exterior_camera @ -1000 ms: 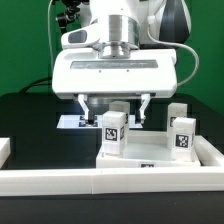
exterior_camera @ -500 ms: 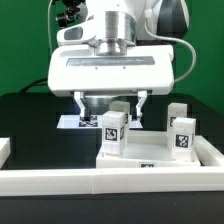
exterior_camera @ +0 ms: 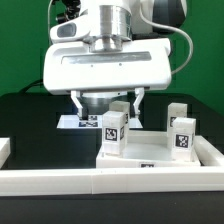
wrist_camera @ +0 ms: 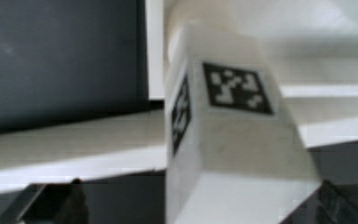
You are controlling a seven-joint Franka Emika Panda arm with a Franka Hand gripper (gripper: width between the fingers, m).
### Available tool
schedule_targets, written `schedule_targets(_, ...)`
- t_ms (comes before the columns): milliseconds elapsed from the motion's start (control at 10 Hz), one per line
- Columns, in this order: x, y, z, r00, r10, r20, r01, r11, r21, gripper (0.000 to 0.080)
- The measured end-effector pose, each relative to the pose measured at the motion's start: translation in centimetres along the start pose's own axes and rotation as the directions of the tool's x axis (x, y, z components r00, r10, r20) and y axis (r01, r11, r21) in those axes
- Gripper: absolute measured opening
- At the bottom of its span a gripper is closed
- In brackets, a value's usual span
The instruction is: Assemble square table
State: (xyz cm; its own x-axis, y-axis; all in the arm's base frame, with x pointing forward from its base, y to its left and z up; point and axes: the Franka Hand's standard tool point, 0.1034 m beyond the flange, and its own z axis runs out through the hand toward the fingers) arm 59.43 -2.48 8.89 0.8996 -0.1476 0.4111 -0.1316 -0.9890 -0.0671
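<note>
The white square tabletop (exterior_camera: 150, 152) lies flat inside the rail walls. Three white tagged legs stand upright on it: one at the front (exterior_camera: 112, 133), one behind it (exterior_camera: 121, 108), and one on the exterior view's right (exterior_camera: 182, 136). A further leg (exterior_camera: 178, 111) stands behind that right one. My gripper (exterior_camera: 109, 101) hangs open just above the front and rear legs, one finger (exterior_camera: 79, 101) on each side. In the wrist view a tagged leg (wrist_camera: 229, 110) fills the middle, between my dark fingertips (wrist_camera: 59, 203); the gripper (wrist_camera: 202, 206) holds nothing.
A long white rail wall (exterior_camera: 100, 181) runs along the front and another (exterior_camera: 214, 152) along the exterior view's right. The marker board (exterior_camera: 72, 122) lies on the black table behind the gripper. A green wall stands at the back.
The gripper has shifted a little toward the exterior view's left, still open. The legs and the tabletop have not moved.
</note>
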Motion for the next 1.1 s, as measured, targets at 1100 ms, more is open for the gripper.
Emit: schedule_targets(1100,-1.0,0.0,1.3,0.939,0.020,0.343,-0.019,1.000,-0.004,0.0649)
